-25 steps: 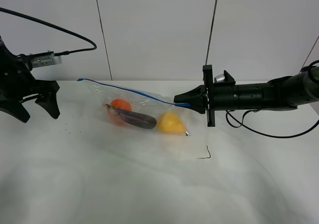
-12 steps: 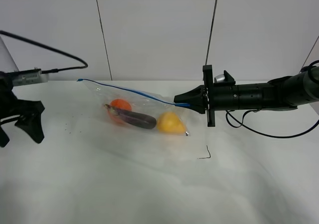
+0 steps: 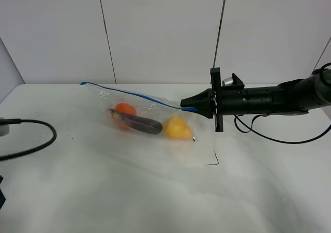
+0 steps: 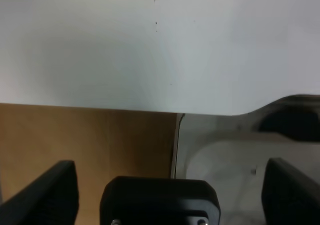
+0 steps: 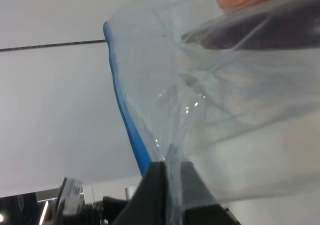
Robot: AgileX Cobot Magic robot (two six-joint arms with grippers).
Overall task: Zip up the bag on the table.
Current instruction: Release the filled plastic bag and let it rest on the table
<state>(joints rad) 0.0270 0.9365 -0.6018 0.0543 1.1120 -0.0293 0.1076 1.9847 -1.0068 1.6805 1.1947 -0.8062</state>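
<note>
The clear bag (image 3: 147, 114) lies on the white table (image 3: 155, 191), with an orange (image 3: 124, 109), a purple eggplant (image 3: 142, 124) and a yellow pear (image 3: 177, 128) inside. Its blue zipper strip (image 3: 129, 93) runs along the far edge, lifted off the table. My right gripper (image 3: 190, 107) is shut on the bag's right corner at the zipper's end; the right wrist view shows the fingers (image 5: 152, 185) pinching the plastic beside the strip (image 5: 125, 115). My left gripper (image 4: 169, 167) is open and empty over the table's edge (image 4: 150, 102), out of the exterior view.
A black cable (image 3: 39, 140) of the left arm loops over the table's left side. A small black corner mark (image 3: 213, 160) sits in front of the bag's right end. Grey wall panels stand behind the table.
My left arm has drawn back left, leaving the exterior view except for its cable. The bag and my right gripper have not moved.
</note>
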